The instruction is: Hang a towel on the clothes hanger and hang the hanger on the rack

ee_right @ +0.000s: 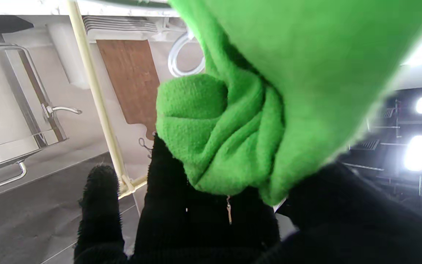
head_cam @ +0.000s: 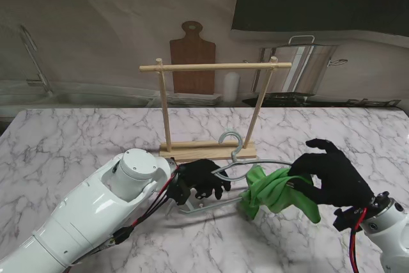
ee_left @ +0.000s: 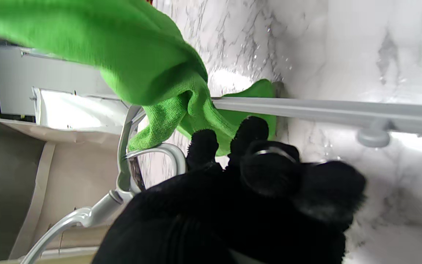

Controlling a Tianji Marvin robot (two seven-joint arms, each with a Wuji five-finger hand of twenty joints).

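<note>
Left arm [head_cam: 83, 222]: white, nearest the stand camera, rising from the near left corner toward the desk's middle.

Left hand [head_cam: 201, 180]: black-gloved, fingers curled shut around the hanger's left end; the wrist view shows a short shiny arc on one fingertip.

Hanger [head_cam: 231, 165]: grey, held low over the desk just in front of the rack's base, tilted, its hook [head_cam: 231, 140] pointing away from me toward the rack. Not on the rack. The bottom bar [ee_left: 324, 112] runs across the left wrist view with the towel draped over one end.

Towel [head_cam: 278, 191]: green, bunched, gathered around the hanger's right part, between the two hands. One end lies over the bar; the other end is pinched in the right hand. In the right wrist view it fills about a third of the picture [ee_right: 255, 110].

Right hand [head_cam: 333, 174]: black-gloved, raised above the desk at the right, thumb and some fingers closed on the towel's right end, index finger stretched up and apart.

Rack [head_cam: 214, 110]: wooden, two posts, one top rail, flat base; stands upright at the desk's middle, farther from me than the hanger. Rail bare.

Desk [head_cam: 77, 139]: white marble with grey veins.

Behind the desk: cutting board [head_cam: 192, 55] leaning on the wall, steel pot [head_cam: 300, 67] to its right.
</note>
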